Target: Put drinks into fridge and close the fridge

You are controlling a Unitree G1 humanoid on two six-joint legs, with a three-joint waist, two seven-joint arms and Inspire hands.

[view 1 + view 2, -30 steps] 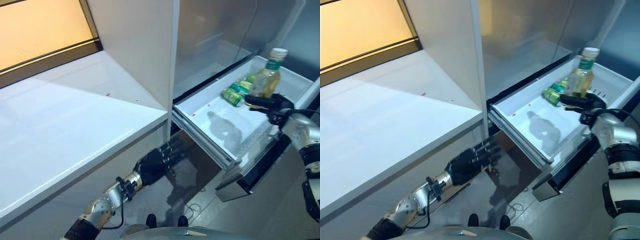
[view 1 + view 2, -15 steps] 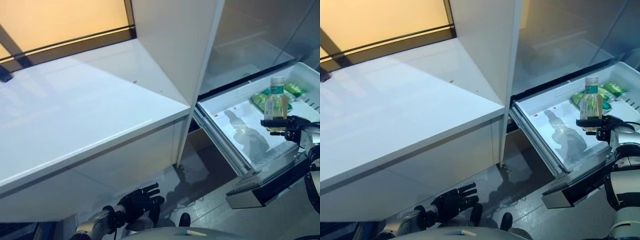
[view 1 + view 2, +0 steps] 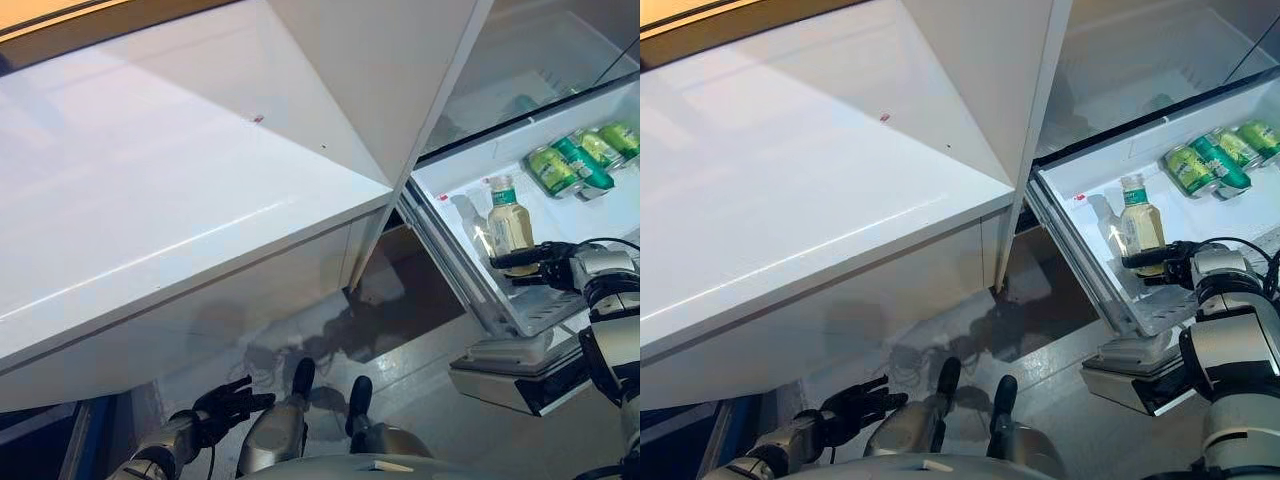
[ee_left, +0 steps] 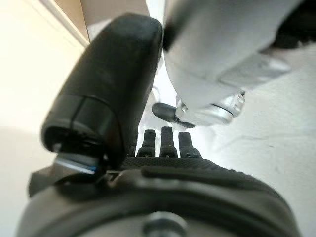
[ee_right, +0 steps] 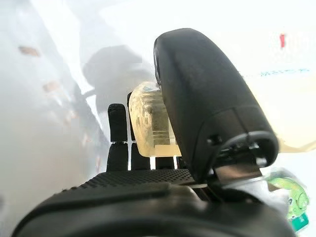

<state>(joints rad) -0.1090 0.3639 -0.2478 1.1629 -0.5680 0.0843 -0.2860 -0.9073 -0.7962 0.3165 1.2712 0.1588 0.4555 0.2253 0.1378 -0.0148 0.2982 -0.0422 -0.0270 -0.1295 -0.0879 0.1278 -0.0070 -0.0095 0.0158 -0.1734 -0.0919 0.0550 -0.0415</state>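
Your right hand [image 3: 553, 268] grips the clear plastic bottle of yellow drink [image 3: 508, 221] on its side in the white fridge drawer [image 3: 455, 178] (left hand [image 3: 222, 406] hangs low, fingers relaxed).

A broad white counter [image 3: 170, 190] fills most of the scene, glossy and brightly lit, with 1 small red speck [image 3: 258, 118] on top. A strip of warm orange wall [image 3: 90, 12] runs along the counter's far edge. A tall white panel [image 3: 390, 70] rises at the counter's right end. Below the counter's front edge lies a pale grey floor [image 3: 330, 335], shiny and blotched with dark shadows.
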